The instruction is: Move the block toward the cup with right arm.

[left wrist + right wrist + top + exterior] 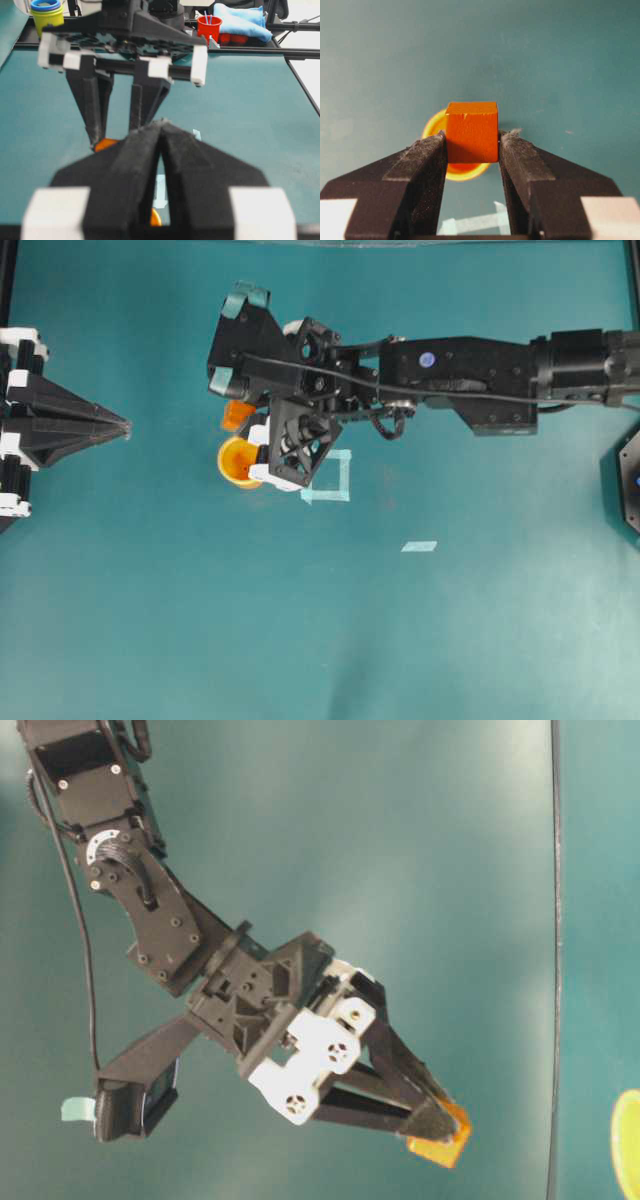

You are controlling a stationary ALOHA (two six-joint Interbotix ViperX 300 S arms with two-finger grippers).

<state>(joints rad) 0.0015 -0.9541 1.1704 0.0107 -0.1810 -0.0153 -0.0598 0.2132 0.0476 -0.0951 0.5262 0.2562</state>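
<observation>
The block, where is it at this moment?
The block sits between the fingers of the right gripper. In the overhead view it is left of centre, beside the cup.

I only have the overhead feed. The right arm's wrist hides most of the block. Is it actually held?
Observer: Yes. The right wrist view shows the block pinched between the right gripper's two black fingers.
Operator: Where's the cup relative to it?
Observer: In that same view the cup sits right behind and below the block, its rim peeking out on the left and underneath.
Operator: Block on the table or lifted?
Observer: Lifted; the table-level view shows the block tilted at the fingertips, with no surface visible under it.
Operator: Left gripper?
Observer: Its own wrist camera shows the left gripper shut and holding nothing.
</observation>
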